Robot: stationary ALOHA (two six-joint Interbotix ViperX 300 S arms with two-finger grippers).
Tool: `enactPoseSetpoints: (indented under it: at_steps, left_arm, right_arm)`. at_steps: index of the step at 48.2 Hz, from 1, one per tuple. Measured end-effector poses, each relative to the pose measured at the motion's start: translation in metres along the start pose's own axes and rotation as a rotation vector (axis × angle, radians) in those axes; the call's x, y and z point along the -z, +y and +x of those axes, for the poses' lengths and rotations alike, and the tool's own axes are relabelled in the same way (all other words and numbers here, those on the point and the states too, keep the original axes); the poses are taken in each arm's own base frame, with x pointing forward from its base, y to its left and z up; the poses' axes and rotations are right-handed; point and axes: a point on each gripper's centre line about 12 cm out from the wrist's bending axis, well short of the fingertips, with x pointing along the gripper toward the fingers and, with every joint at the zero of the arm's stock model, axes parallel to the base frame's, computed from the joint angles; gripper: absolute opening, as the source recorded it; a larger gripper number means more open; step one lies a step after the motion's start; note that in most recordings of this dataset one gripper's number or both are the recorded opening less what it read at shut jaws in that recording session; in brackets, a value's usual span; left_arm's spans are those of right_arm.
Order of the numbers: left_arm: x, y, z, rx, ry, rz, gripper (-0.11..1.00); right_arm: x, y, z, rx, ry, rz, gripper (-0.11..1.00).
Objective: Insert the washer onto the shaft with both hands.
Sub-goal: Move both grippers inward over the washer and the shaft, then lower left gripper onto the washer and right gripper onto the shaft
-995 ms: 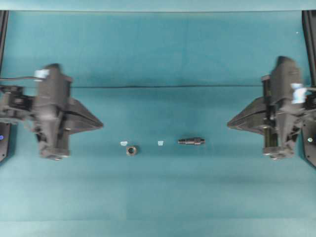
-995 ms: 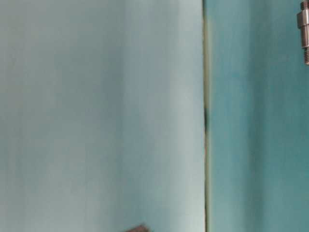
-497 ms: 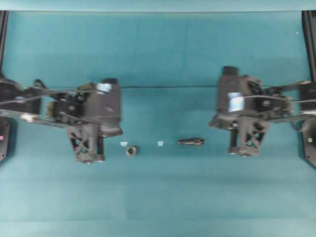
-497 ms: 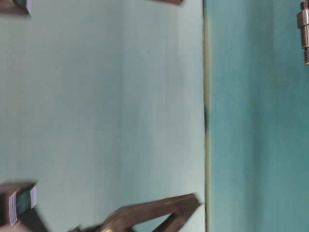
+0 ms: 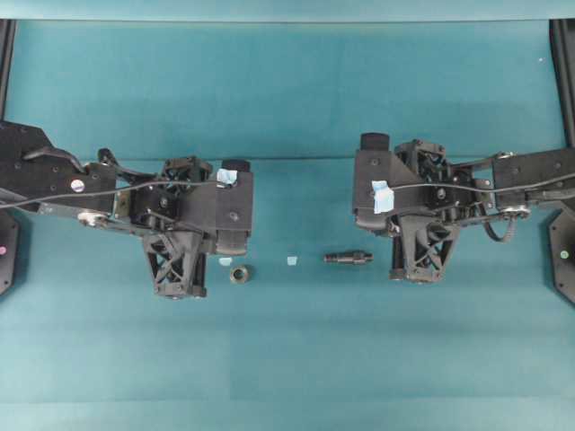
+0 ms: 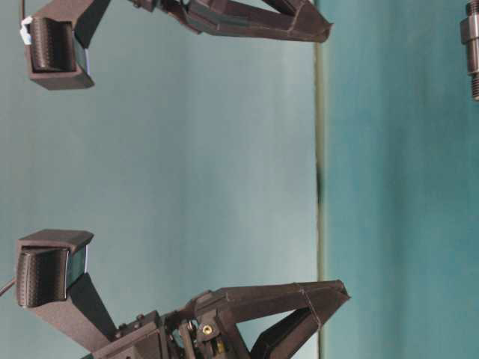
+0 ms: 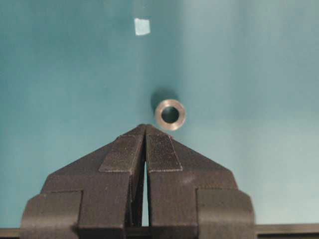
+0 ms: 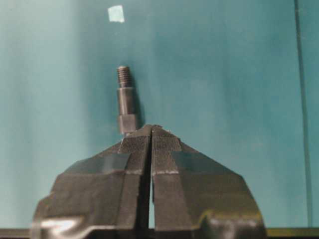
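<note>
From overhead, one washer (image 5: 238,274) and one shaft (image 5: 349,258) lie apart on the teal desk (image 5: 287,359), with two white tape bits (image 5: 291,260) between and beside them; the left end effector (image 5: 208,262) stands just beside the washer, the right end effector (image 5: 382,259) near the shaft's thick end. At table level, both end effectors hang clear above the desk. The left wrist view shows fingers (image 7: 160,152) pressed together, empty, the washer just beyond their tips; descending like that could knock it away. The right wrist view shows the same: fingers (image 8: 162,144) together, empty, at the shaft's base, which could roll if nudged.
</note>
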Motion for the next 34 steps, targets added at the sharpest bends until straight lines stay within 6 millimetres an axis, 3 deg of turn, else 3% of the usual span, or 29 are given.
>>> enactPoseSetpoints:
  at_steps: [6,12,17,23,27,30,34]
  left_arm:
    - [-0.001,0.000,0.001,0.000,-0.011,0.000,0.02]
    - [-0.003,0.000,0.003,0.000,-0.037,-0.004,0.06]
    - [-0.001,-0.001,0.007,0.001,-0.040,-0.011,0.28]
    - [0.000,-0.001,0.010,0.002,-0.032,-0.023,0.66]
    - [0.003,0.000,0.014,0.001,-0.020,-0.026,0.89]
    - [0.006,-0.001,0.017,0.002,-0.009,-0.024,0.95]
    - [0.010,-0.001,0.021,0.002,0.008,-0.024,0.90]
  right_arm:
    - [0.001,0.000,0.004,0.001,0.014,-0.004,-0.05]
    - [0.003,0.000,0.009,0.001,0.028,-0.004,0.07]
    - [0.004,0.000,0.014,0.002,0.043,-0.005,0.31]
    - [0.006,0.001,0.019,0.002,0.060,-0.006,0.69]
    - [0.007,0.001,0.021,0.002,0.064,-0.006,0.89]
    - [0.007,0.001,0.023,0.003,0.069,-0.007,0.95]
    - [0.008,0.001,0.025,0.004,0.075,-0.008,0.92]
